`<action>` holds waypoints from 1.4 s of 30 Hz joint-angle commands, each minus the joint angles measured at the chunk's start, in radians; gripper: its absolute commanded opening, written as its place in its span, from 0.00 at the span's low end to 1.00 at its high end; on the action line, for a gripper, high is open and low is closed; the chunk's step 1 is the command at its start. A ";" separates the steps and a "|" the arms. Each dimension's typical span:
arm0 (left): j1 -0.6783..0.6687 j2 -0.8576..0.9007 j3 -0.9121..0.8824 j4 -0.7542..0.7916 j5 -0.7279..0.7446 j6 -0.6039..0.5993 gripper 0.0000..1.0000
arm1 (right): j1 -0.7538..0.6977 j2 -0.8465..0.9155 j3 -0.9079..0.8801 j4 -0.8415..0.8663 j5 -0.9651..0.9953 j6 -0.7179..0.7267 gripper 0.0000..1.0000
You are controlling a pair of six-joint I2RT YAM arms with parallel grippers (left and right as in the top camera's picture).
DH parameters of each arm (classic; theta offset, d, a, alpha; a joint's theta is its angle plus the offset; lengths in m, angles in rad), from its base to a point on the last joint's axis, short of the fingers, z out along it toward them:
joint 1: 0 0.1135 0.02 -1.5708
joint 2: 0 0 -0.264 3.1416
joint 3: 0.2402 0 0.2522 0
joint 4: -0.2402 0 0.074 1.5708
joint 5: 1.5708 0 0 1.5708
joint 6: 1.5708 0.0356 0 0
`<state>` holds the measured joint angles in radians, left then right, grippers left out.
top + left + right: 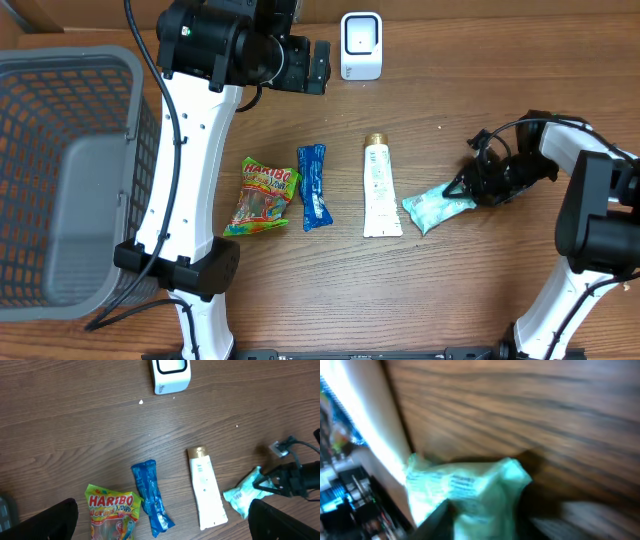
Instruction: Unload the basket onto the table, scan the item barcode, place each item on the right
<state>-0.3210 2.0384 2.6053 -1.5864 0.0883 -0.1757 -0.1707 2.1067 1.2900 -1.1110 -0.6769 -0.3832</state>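
Four items lie in a row on the wooden bench (450, 90): a Haribo bag (262, 195), a blue packet (313, 186), a white tube (380, 190) and, furthest toward your right arm, a mint-green packet (435, 207). A white scanner (361, 45) stands at the far edge, and a grey basket (40, 100) sits off to your left.

Your right claw (468, 188) is at the mint-green packet's right end, touching it. The right wrist view is blurred, so I cannot tell whether the claw has a firm pinch or is only closing about the crinkled film. Your left claw (320, 67) hangs wide apart and empty, high above the bench near the scanner.

To do this pick well, take the packet by its end seam, not its soft middle, and check that the film is truly caught before you lift. Keep the printed face free of the claw, since the barcode probably sits among that print.

The packet lies flat. Its long axis runs across the bench, tilted a little. The left end sits nearer you, just beside the tube's wide base, and the right end points toward your right arm and slightly away. It will probably need turning to face the scanner's window.
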 commanded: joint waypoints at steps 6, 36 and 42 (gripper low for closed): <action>-0.002 0.013 0.000 0.000 -0.011 0.019 1.00 | -0.011 0.027 0.008 -0.021 -0.033 -0.008 0.04; -0.002 0.013 0.000 0.000 -0.011 0.019 1.00 | -0.045 -0.407 0.414 -0.266 -0.327 0.126 0.04; -0.002 0.013 0.000 0.003 -0.012 0.019 1.00 | -0.005 -0.407 0.414 -0.245 -0.327 0.127 0.04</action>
<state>-0.3210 2.0384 2.6053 -1.5864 0.0883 -0.1757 -0.1928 1.7065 1.6871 -1.3617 -0.9783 -0.2619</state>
